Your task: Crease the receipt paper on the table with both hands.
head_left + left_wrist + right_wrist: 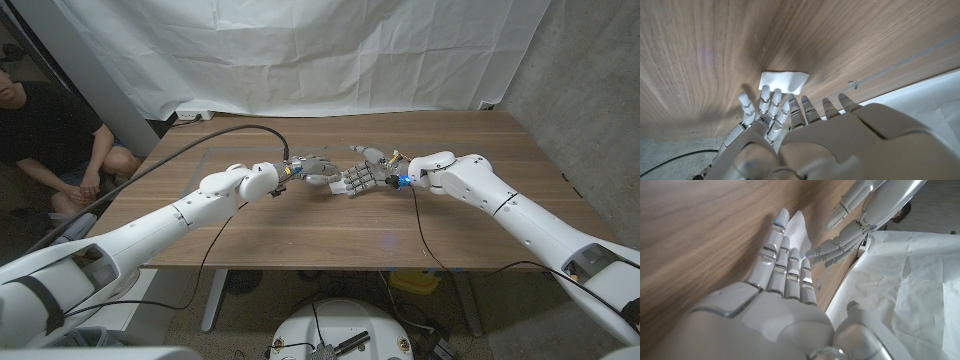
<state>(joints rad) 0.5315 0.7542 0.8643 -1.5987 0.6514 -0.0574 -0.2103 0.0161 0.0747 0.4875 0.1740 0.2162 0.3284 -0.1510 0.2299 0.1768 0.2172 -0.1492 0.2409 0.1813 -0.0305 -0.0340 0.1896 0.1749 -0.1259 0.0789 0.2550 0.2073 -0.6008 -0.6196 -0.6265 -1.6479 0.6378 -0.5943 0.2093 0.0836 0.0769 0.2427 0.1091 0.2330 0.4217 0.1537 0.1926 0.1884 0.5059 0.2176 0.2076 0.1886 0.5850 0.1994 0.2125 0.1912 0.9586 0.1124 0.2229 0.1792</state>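
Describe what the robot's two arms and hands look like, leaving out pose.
Both arms are smooth, glossy white shells with rounded joints. The left hand and right hand are silver-grey, segmented metal-look fingers with pale pads. A thick black cable arcs to the left wrist; a thin black cable hangs from the right wrist, where a small blue light shows.

Bench (300,235): brown wood, visible grain, matt smooth finish. Receipt paper (783,81): thin white matt paper. Left hand (318,172) and right hand (372,172): glossy white plastic shells, grey metallic-looking fingers. Backdrop sheet (300,50): white wrinkled cloth.
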